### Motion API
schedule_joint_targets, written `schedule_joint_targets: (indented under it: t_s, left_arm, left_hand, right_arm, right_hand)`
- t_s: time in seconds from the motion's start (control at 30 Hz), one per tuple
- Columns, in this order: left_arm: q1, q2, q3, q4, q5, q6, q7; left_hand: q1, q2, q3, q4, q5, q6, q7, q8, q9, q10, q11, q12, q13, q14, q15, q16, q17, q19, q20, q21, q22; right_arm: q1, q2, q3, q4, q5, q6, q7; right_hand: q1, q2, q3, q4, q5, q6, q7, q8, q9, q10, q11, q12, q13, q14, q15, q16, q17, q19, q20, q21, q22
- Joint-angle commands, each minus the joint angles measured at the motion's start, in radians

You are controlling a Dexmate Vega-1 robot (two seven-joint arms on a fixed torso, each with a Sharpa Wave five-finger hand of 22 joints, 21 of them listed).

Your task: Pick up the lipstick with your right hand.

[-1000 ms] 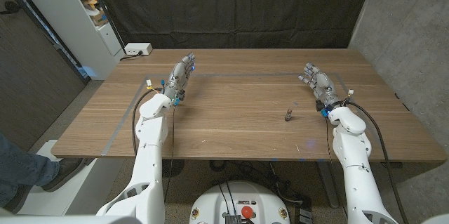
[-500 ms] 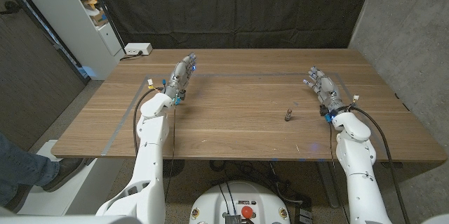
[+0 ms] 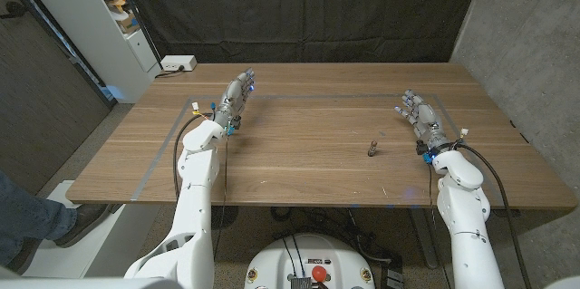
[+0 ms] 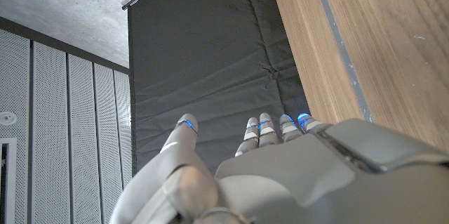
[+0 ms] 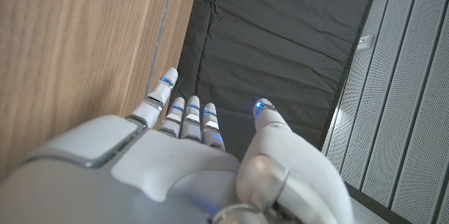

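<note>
One wooden table (image 3: 299,158) | black curtain (image 3: 299,8) behind | right hand (image 3: 419,116) spread, empty

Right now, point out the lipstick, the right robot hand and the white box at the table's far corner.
lipstick (image 3: 372,149): head view, middle of its small upright body.
right robot hand (image 3: 419,113): head view, middle of the hand.
white box (image 3: 178,63): head view, middle of its top face.

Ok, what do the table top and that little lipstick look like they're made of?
Table: looks like wood or wood veneer, matte brown, with long grain lines and almost no glare. Lipstick: small, dark, standing upright; probably a plastic or metal case, but it is too small to tell the finish. The right hand is apart from it, fingers spread.
</note>
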Motion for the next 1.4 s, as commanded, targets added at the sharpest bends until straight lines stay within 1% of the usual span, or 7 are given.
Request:
schedule_joint_targets:
  t_s: [0.03,0.43,0.57,1.2,1.3,1.4]
  left_arm:
    - [0.0,-0.001,0.004,0.002,0.004,0.0,0.001]
    - [-0.004,-0.003,0.01,0.015,0.007,-0.003,0.0]
    - [-0.01,-0.003,0.013,0.033,0.005,-0.007,-0.004]
    - [-0.012,-0.006,0.028,0.019,0.019,-0.003,0.002]
    - [-0.014,-0.006,0.031,0.019,0.02,0.001,0.0]
    - [-0.017,-0.007,0.032,0.024,0.02,-0.001,0.002]
  left_hand:
    - [0.0,0.008,0.0,-0.006,0.0,0.006,-0.001,0.006,0.004,0.005,0.003,0.004,0.005,-0.003,-0.004,0.004,0.004,-0.003,0.005,0.005,0.002]
    - [0.001,0.01,0.0,-0.007,0.0,0.007,0.0,0.006,0.004,0.005,0.005,0.004,0.005,-0.003,-0.004,0.004,0.004,-0.004,0.005,0.005,0.002]
    - [0.001,0.01,-0.001,-0.008,0.0,0.006,-0.001,0.006,0.004,0.004,0.003,0.004,0.005,-0.003,-0.004,0.004,0.004,-0.004,0.006,0.005,0.002]
    - [0.002,0.013,0.0,-0.01,0.0,0.007,0.0,0.006,0.004,0.004,0.004,0.004,0.005,-0.003,-0.003,0.004,0.004,-0.005,0.006,0.005,0.002]
    - [0.003,0.014,-0.001,-0.01,0.0,0.008,0.002,0.006,0.004,0.005,0.005,0.004,0.005,-0.002,-0.003,0.004,0.004,-0.004,-0.004,0.006,0.002]
    - [0.003,0.014,-0.001,-0.01,0.0,0.008,0.001,0.006,0.004,0.005,0.006,0.004,0.005,-0.002,-0.003,0.004,0.004,-0.005,-0.003,0.005,0.002]
  right_arm:
    - [-0.026,0.006,0.009,-0.021,0.003,0.007,0.0]
    - [-0.059,0.019,0.019,-0.05,0.01,0.012,-0.003]
    - [-0.071,0.027,0.023,-0.054,0.013,0.021,-0.007]
    - [-0.12,0.042,0.04,-0.095,0.024,0.022,-0.009]
    - [-0.123,0.041,0.042,-0.096,0.023,0.022,-0.009]
    - [-0.127,0.041,0.043,-0.099,0.022,0.024,-0.008]
  right_hand:
    - [0.011,0.003,0.004,-0.006,0.006,0.008,-0.004,0.009,0.002,0.005,-0.001,0.009,0.003,0.009,-0.003,-0.002,-0.001,0.01,-0.002,-0.004,0.006]
    - [0.011,0.004,0.001,-0.009,0.006,0.011,-0.005,0.01,0.002,0.007,-0.001,0.009,0.002,0.013,-0.005,-0.001,-0.003,0.012,-0.002,-0.01,0.006]
    - [0.012,0.005,0.0,-0.009,0.006,0.012,-0.005,0.01,0.002,0.008,-0.001,0.01,0.002,0.014,-0.006,-0.001,-0.004,0.013,-0.002,-0.011,0.006]
    - [0.014,0.007,-0.002,-0.014,0.007,0.015,-0.008,0.01,0.002,0.012,-0.003,0.01,0.001,0.016,-0.01,-0.001,-0.008,0.019,-0.003,-0.019,0.006]
    - [0.015,0.008,-0.003,-0.015,0.007,0.015,-0.008,0.01,0.002,0.013,0.0,0.011,0.001,0.017,-0.01,-0.001,-0.008,0.019,-0.004,-0.02,0.006]
    - [0.015,0.008,-0.004,-0.015,0.007,0.015,-0.009,0.01,0.002,0.013,-0.003,0.01,0.0,0.017,-0.01,-0.001,-0.009,0.02,-0.004,-0.021,0.006]
